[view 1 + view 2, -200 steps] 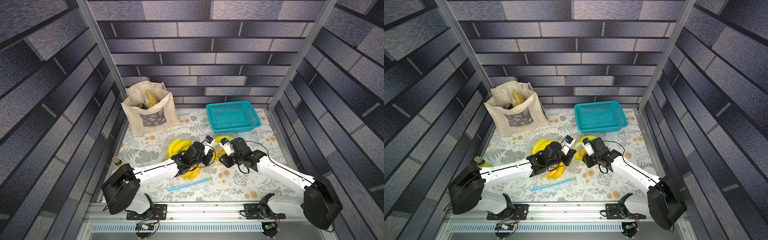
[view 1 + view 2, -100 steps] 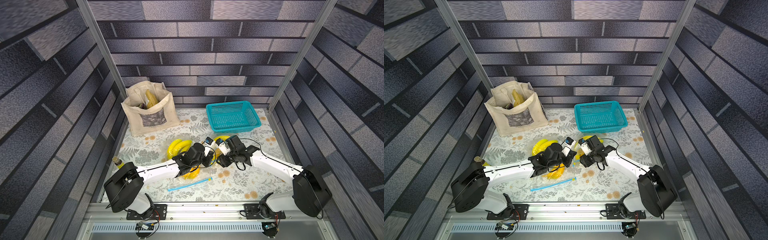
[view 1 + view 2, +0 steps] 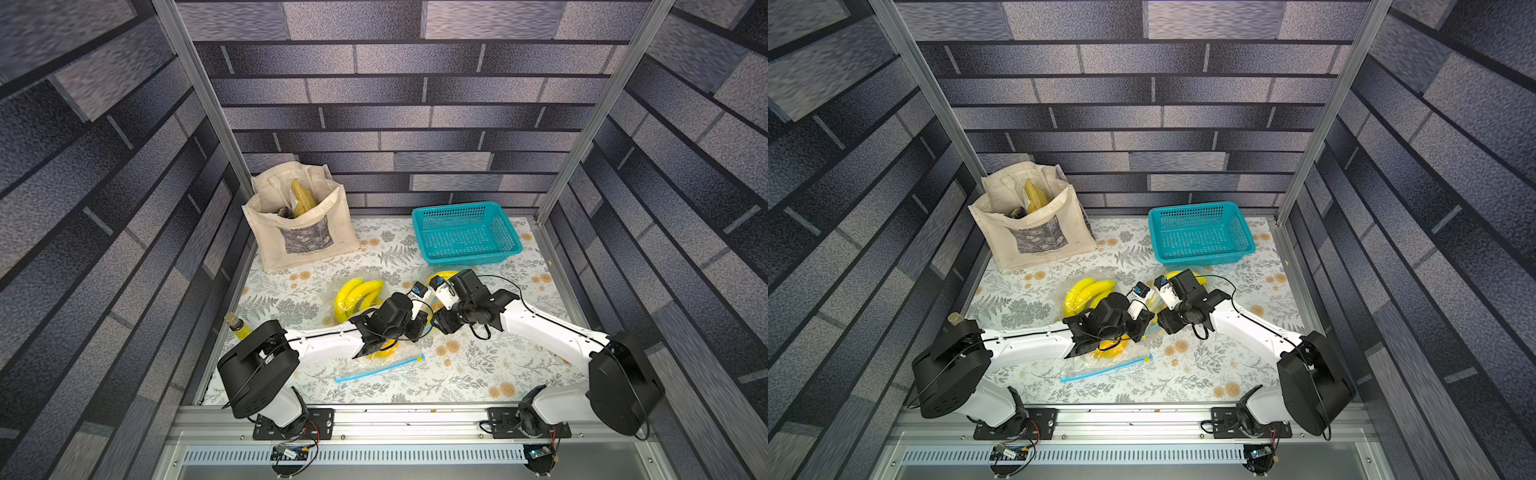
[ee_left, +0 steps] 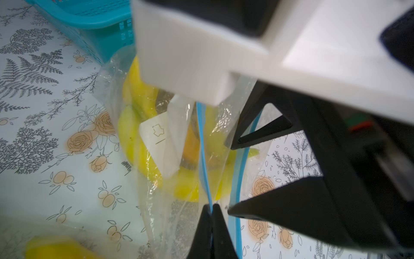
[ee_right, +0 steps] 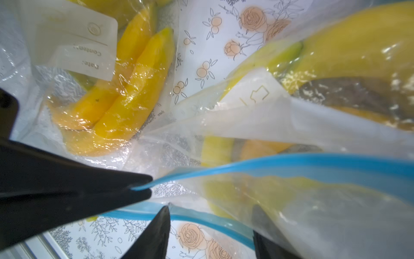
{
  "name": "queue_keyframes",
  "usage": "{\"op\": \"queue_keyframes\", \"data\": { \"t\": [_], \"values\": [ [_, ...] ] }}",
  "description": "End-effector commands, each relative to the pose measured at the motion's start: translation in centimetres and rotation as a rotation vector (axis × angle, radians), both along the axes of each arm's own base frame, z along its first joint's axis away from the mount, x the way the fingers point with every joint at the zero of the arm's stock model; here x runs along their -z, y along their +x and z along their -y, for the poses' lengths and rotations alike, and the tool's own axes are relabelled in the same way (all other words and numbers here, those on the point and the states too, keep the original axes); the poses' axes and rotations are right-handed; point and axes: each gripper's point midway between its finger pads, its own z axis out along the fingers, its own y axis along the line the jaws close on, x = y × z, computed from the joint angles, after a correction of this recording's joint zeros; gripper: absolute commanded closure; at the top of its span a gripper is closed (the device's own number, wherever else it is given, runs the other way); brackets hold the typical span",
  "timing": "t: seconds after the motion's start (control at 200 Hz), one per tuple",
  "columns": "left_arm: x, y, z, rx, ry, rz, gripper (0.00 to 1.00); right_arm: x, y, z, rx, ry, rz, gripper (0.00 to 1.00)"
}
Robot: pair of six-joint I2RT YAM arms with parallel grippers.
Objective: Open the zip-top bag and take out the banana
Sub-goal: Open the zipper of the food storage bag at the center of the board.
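In the left wrist view the clear zip-top bag (image 4: 179,143) rests on the table, its mouth held up, with a yellow banana (image 4: 143,157) inside. My left gripper (image 4: 211,207) is shut on one blue zip strip (image 4: 202,139) of its mouth. The mouth is parted, with the second blue strip (image 5: 201,222) apart from the first. My right gripper (image 5: 210,226) is open, and that second strip runs between its fingers (image 5: 156,233); one finger shows through the film. In both top views the two grippers (image 3: 422,324) (image 3: 441,323) meet at mid-table over the bag (image 3: 1152,309).
A second bag of bananas (image 3: 357,293) lies left of the grippers. A third bag with a blue zip (image 3: 380,368) lies under my left arm. A teal basket (image 3: 465,235) stands at the back right, a canvas tote (image 3: 301,226) at the back left, a bottle (image 3: 237,326) at the left edge.
My right arm has barely moved, its gripper still close against the left gripper at the bag. The left arm has moved down.
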Motion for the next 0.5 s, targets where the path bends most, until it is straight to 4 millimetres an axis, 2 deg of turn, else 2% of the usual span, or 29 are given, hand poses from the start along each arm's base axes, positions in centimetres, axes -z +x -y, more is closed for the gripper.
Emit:
{"op": "queue_keyframes", "data": {
  "t": [0.0,0.13,0.29,0.496],
  "values": [
    [0.3,-0.4,0.2,-0.002,-0.02,-0.016,0.98,0.3,0.6,-0.2,0.039,0.011,0.015,0.4],
    [0.1,-0.5,0.2,-0.004,-0.023,-0.014,0.98,1.5,1.2,-0.3,0.048,-0.013,0.014,0.41],
    [0.2,-0.7,0.2,0.0,-0.018,-0.02,0.98,1.1,1.7,-0.2,0.054,-0.017,0.043,0.41],
    [-0.2,-0.4,0.3,-0.013,-0.026,-0.003,0.98,3.1,0.6,0.5,0.019,-0.091,-0.036,0.43]
  ]
}}
